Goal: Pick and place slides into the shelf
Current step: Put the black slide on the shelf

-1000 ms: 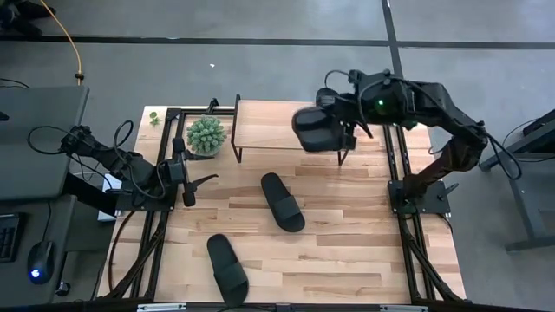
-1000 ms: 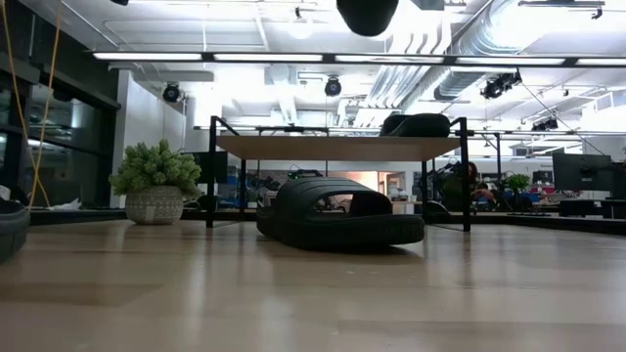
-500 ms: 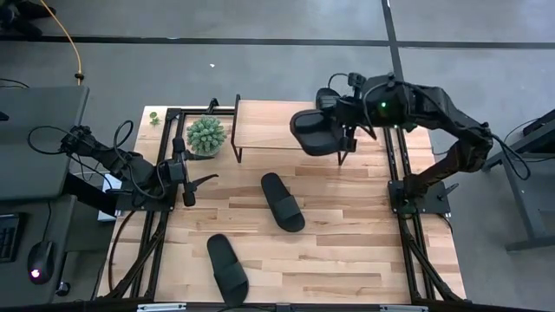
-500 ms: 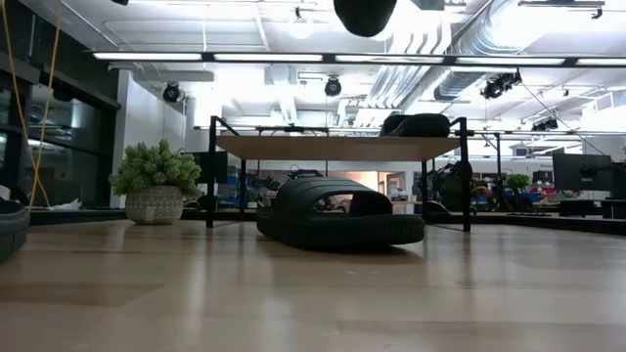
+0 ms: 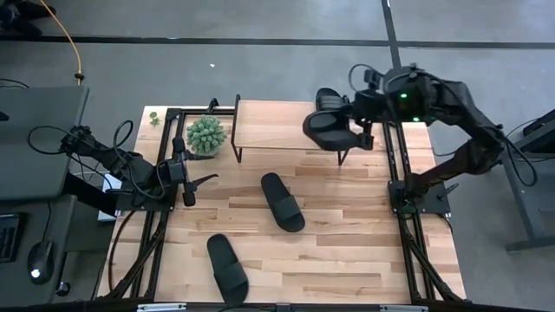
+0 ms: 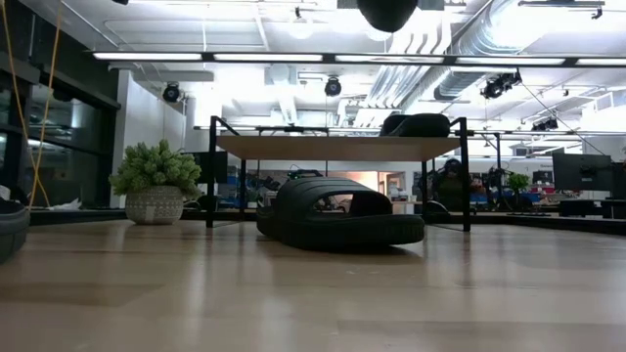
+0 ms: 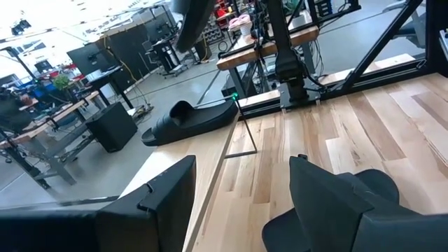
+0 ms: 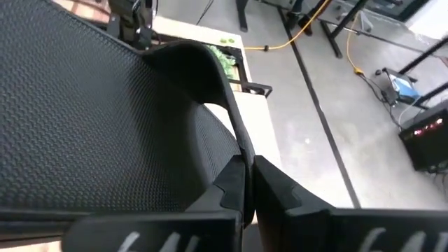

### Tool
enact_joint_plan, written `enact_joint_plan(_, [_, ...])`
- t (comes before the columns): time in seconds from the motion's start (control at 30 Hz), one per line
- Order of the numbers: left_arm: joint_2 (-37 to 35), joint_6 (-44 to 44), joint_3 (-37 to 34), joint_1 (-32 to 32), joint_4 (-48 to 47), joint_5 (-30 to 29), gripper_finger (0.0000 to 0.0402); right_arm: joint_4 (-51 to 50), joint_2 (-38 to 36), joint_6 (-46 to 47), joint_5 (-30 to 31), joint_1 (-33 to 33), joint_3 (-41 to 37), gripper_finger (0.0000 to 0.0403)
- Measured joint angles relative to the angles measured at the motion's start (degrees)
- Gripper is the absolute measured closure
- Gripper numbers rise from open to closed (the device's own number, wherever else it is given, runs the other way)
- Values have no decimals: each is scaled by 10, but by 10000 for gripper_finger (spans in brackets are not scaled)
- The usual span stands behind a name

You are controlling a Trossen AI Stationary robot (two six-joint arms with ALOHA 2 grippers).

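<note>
Moved since a second ago: my right hand (image 5: 354, 130) and the slide it carries (image 5: 329, 130) have shifted toward the right end of the shelf (image 5: 277, 126); the slide had hung nearer the shelf's middle half a second back.
Right hand: raised above the shelf's right end, fingers (image 8: 234, 185) pinched shut on the edge of the slide (image 8: 105, 119), whose textured sole fills my wrist view.
Carried slide: in the air over the shelf top, not resting on it; in the low view only its dark tip (image 6: 387, 12) shows at the upper edge.
Slide on shelf: one lies on the far right of the shelf top (image 5: 328, 100), seen in the low view near the right post (image 6: 418, 124).
Slides on table: one near the middle of the table (image 5: 283, 201), one close to the front edge (image 5: 227, 268), well apart.
Left hand: waiting at the table's left edge (image 5: 192, 180), fingers (image 7: 168, 199) spread apart, holding nothing.
Plant: a small potted plant (image 5: 205, 134) stands just beside the shelf's left end.
</note>
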Motion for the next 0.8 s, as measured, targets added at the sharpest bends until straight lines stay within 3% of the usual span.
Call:
enact_joint_plan(0.17, [0, 0, 0, 0, 0, 0, 190, 45, -61, 19, -5, 1, -80, 403])
enact_joint_plan(0.47, [0, 0, 0, 0, 0, 0, 190, 292, -214, -15, 16, 1, -376, 403])
enact_joint_plan(0.6, [0, 1, 0, 0, 7, -3, 190, 389, -236, -54, 20, 1, -462, 403])
enact_joint_plan(0.8, [0, 5, 0, 0, 13, -2, 190, 513, -238, -133, 88, 1, -570, 403])
